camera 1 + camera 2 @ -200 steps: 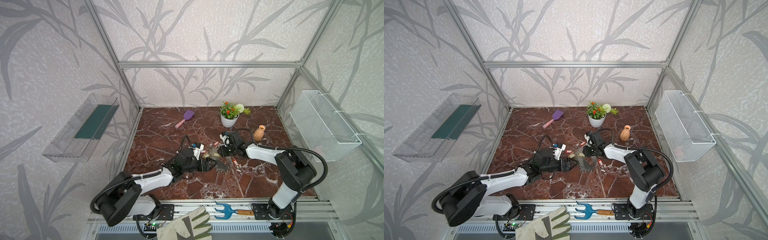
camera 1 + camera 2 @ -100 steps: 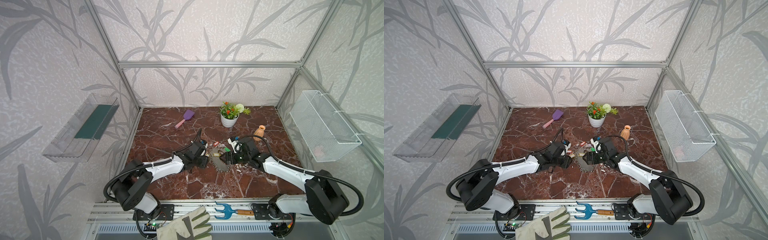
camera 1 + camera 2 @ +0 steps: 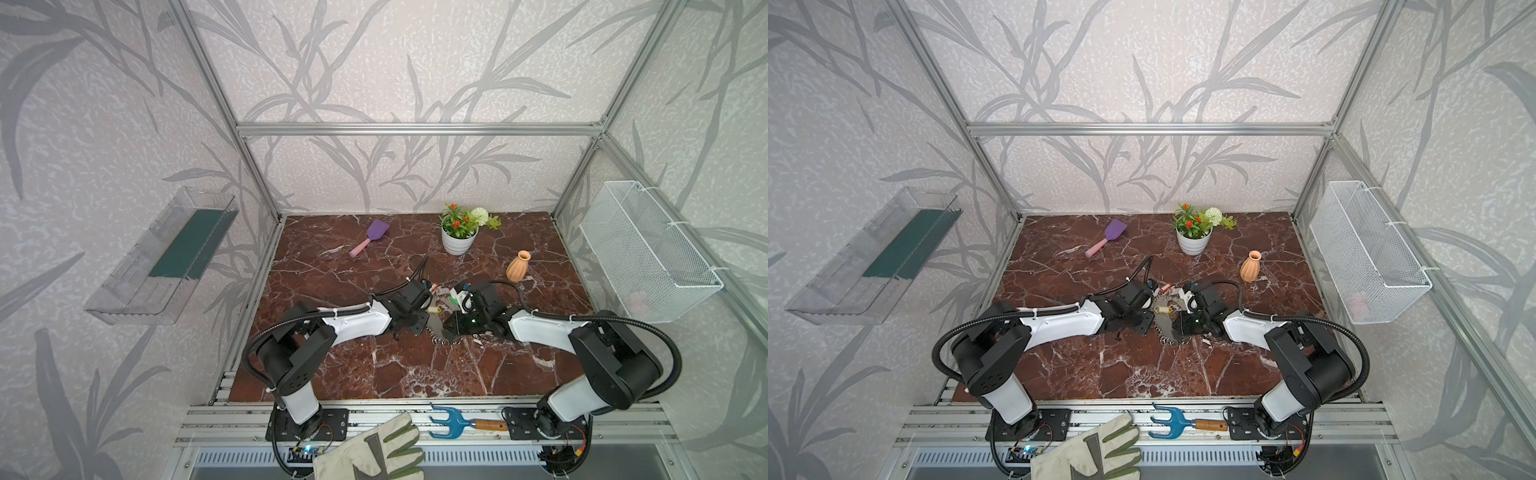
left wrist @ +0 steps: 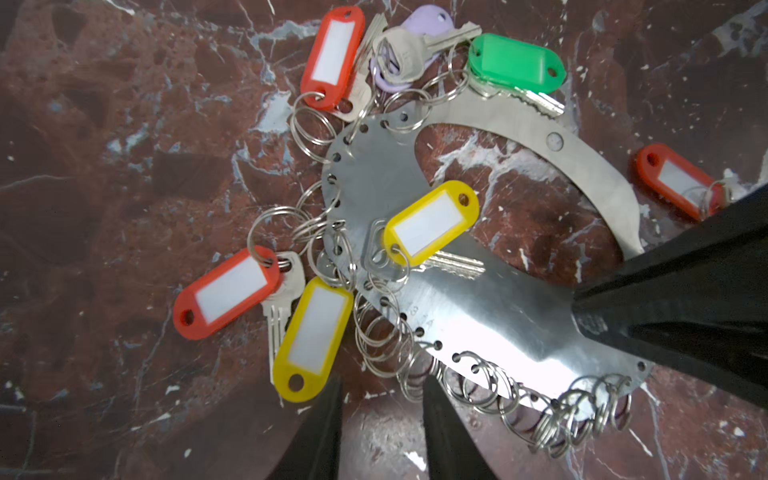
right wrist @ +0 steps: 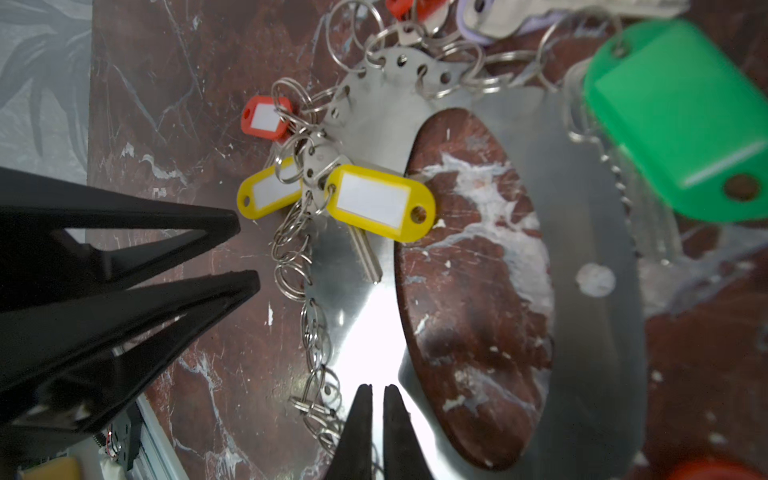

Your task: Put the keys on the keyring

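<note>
Right gripper has shifted a little toward the near side since a second ago, and both arms now flank the keyring lying mid-counter. My left gripper has its fingers apart beside the edge rings, holding nothing. The right one's clenched, tips on the band. The keys lie scattered around it.

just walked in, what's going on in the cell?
Both arms are at the keyring, a flat metal band edged with split rings, on the marble table. The right claw looks pinched shut on one end of the band; the left claw is open beside the ringed edge, holding nothing. Tagged keys cluster around the band; a yellow-tagged key lies on top of it, a red-tagged key apart.
</note>
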Robot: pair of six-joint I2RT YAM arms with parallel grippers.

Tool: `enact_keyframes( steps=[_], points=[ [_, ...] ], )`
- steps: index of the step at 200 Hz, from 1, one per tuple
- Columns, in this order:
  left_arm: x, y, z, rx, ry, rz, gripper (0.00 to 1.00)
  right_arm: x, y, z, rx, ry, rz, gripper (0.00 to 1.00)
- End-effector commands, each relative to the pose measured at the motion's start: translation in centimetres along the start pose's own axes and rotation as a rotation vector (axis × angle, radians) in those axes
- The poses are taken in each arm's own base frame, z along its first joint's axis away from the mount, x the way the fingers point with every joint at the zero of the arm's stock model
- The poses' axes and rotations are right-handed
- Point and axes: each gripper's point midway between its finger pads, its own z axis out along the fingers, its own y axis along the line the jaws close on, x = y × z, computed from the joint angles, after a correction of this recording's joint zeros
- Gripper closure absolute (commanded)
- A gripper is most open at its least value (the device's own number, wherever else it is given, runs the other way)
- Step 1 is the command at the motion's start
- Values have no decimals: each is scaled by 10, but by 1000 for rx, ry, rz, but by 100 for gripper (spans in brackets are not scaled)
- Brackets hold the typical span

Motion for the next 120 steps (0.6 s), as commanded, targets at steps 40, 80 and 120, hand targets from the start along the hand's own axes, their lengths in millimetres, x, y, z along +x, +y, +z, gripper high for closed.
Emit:
enact_keyframes(
  steps=[40, 80, 120],
  points=[
    [-6, 8, 9, -69, 25, 13, 76, 0, -2, 9, -2, 20, 7, 95],
    [-11, 17, 9, -128, 11, -6, 79, 7, -6, 12, 5, 43, 14, 98],
    [-18, 28, 7, -194, -2, -24, 79, 13, -8, 14, 4, 70, 16, 100]
  ],
)
